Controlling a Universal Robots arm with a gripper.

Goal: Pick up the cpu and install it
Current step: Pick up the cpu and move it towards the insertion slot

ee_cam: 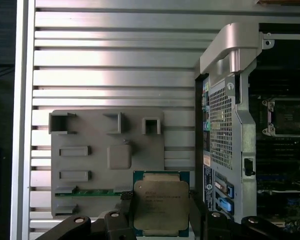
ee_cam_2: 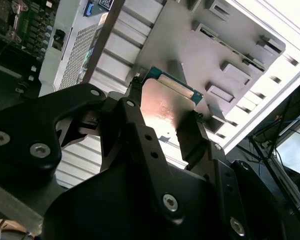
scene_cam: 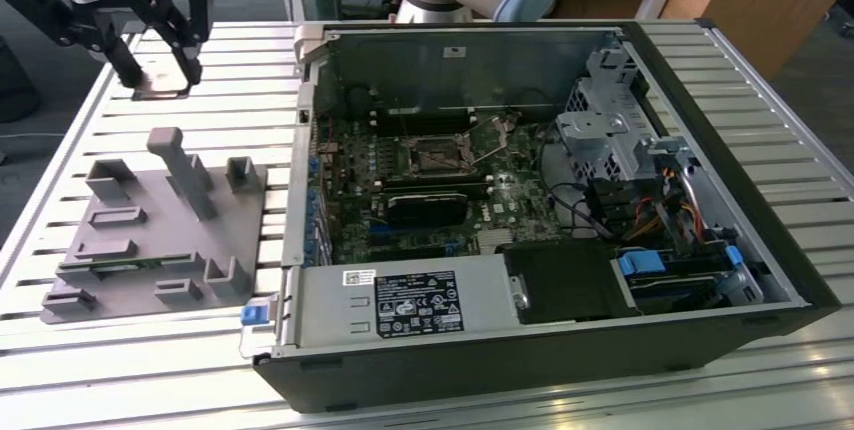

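Observation:
The cpu [scene_cam: 163, 71], a flat square chip with a silvery top, hangs in the air above the slatted table at the exterior view's far left. My gripper [scene_cam: 160, 81] is shut on it, one black finger on each side. Both wrist views show the cpu [ee_cam: 161, 202] [ee_cam_2: 166, 105] held between the fingers [ee_cam: 125, 206], above the near edge of the grey tray [ee_cam: 90, 165]. The black socket frame [scene_cam: 434, 157] sits on the motherboard inside the open computer case, well to the exterior view's right of the gripper.
The open case [scene_cam: 707, 150] lies on its side on the slatted aluminium table [scene_cam: 254, 55], with a tall metal wall [ee_cam: 230, 125] toward the tray. The grey tray [scene_cam: 147, 250] has upright blocks and holds a green memory stick [scene_cam: 120, 265]. Cables and drive cages fill the case's right.

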